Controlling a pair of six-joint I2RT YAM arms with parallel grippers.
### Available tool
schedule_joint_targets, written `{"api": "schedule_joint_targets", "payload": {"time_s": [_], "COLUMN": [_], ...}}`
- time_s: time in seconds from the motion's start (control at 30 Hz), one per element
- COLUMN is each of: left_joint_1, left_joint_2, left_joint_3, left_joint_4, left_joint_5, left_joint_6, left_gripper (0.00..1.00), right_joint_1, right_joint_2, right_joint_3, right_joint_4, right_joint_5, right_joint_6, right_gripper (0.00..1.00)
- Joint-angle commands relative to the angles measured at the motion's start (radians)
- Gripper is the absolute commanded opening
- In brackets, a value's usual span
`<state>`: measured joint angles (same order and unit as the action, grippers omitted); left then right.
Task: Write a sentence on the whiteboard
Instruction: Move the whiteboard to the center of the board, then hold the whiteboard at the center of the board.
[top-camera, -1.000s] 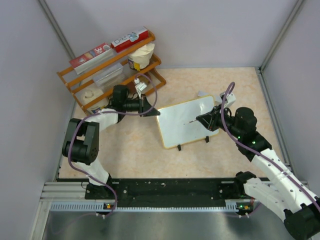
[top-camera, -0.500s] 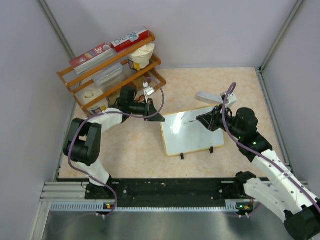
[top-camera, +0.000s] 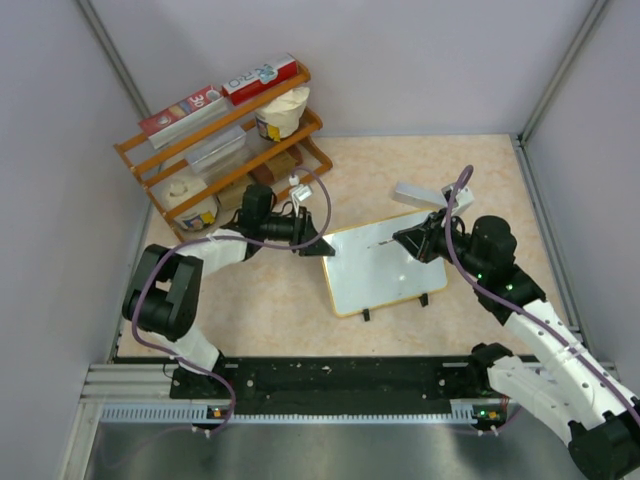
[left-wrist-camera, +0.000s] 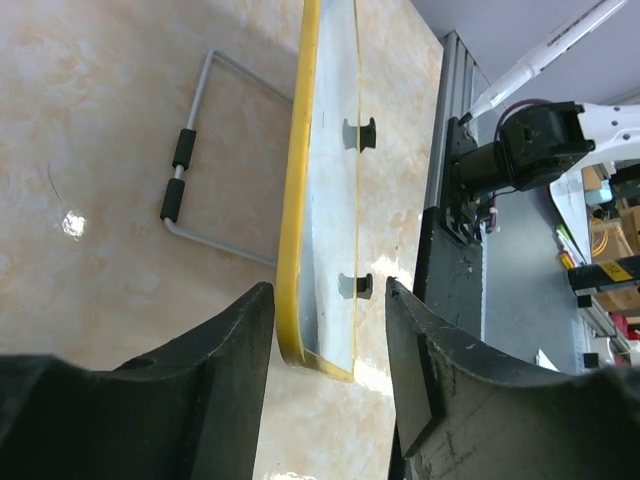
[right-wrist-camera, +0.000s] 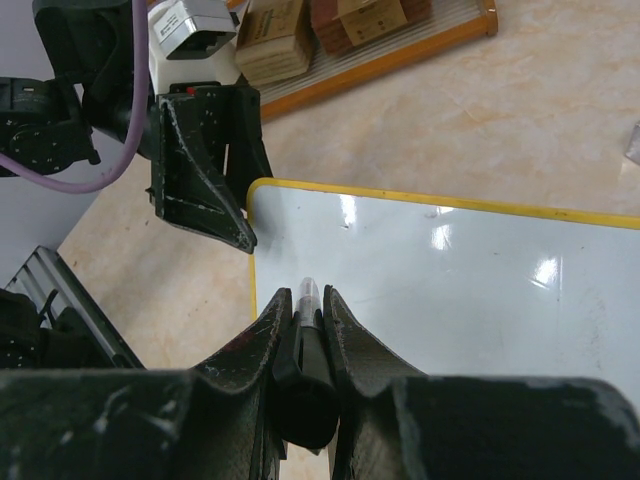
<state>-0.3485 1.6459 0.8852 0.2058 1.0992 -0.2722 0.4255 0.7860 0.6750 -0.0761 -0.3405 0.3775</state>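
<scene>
**Ana:** Since a second ago, what has shifted?

**Ben:** Mostly the whiteboard (top-camera: 385, 268). It has slid toward the near edge and a little to the right. A grey block (top-camera: 418, 193) that it mostly covered now shows beyond its far edge. The left claw (top-camera: 322, 246) was closed at the board's corner then, and its jaws have parted.

**Ana:** How does the board look?

**Ben:** It stands propped at a slant on the desk (top-camera: 260, 300), right of centre and turned slightly askew. The face is white and glossy with spots of reflected light, inside a thin yellowish frame with rounded corners. Two small black feet (top-camera: 365, 314) sit on its near edge.

**Ana:** And around it?

**Ben:** At the far left stands an orange rack (top-camera: 235, 150) with boxes and tubs on its shelves, well apart from the board. The left wrist view shows a wire bracket (left-wrist-camera: 172, 200) with black sleeves lying on the desk beside the board. The grey block is just past the far right corner.

**Ana:** What about the arms?

**Ben:** The left arm lies low, its elbow out to the left and its forearm reaching right. Its claw is at the board's far left corner, jaws apart and gripping nothing. The right arm rises from its base and bends back to the left over the board's far right part. The right claw (top-camera: 402, 238) is clamped on a marker (right-wrist-camera: 306, 296) whose tip points left, nearly level, in front of the white face. I cannot tell whether the tip touches.
</scene>
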Motion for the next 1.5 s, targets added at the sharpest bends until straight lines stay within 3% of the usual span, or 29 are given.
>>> {"api": "schedule_joint_targets", "payload": {"time_s": [0.0, 0.4, 0.53, 0.63, 0.67, 0.93, 1.13, 1.47], "left_joint_1": [0.002, 0.02, 0.02, 0.02, 0.02, 0.02, 0.02, 0.02], "left_joint_2": [-0.015, 0.002, 0.025, 0.038, 0.043, 0.055, 0.054, 0.034], "left_joint_3": [-0.003, -0.026, -0.011, -0.009, -0.009, -0.008, -0.006, -0.037], "left_joint_4": [0.139, 0.141, 0.144, 0.145, 0.145, 0.162, 0.159, 0.19], "left_joint_5": [0.024, 0.044, 0.076, 0.083, 0.093, 0.105, 0.079, 0.067], "left_joint_6": [-0.058, -0.03, -0.032, -0.016, -0.015, -0.032, -0.05, -0.065], "left_gripper": [0.52, 0.4, 0.22, 0.01, 0.0, 0.0, 0.0, 0.0], "right_joint_1": [0.012, 0.027, 0.041, 0.058, 0.062, 0.147, 0.222, 0.223], "right_joint_2": [-0.018, 0.039, 0.059, 0.062, 0.064, 0.062, 0.035, 0.087], "right_joint_3": [0.028, 0.046, 0.047, 0.049, 0.049, 0.046, 0.015, 0.028], "right_joint_4": [0.019, 0.056, 0.068, 0.094, 0.101, 0.137, 0.197, 0.228], "right_joint_5": [0.001, 0.006, 0.005, 0.008, 0.011, 0.095, 0.276, 0.284], "right_joint_6": [-0.003, -0.012, -0.014, -0.022, -0.029, -0.078, -0.115, -0.098], "right_gripper": [0.0, 0.0, 0.0, 0.0, 0.0, 0.0, 0.0, 0.0]}}
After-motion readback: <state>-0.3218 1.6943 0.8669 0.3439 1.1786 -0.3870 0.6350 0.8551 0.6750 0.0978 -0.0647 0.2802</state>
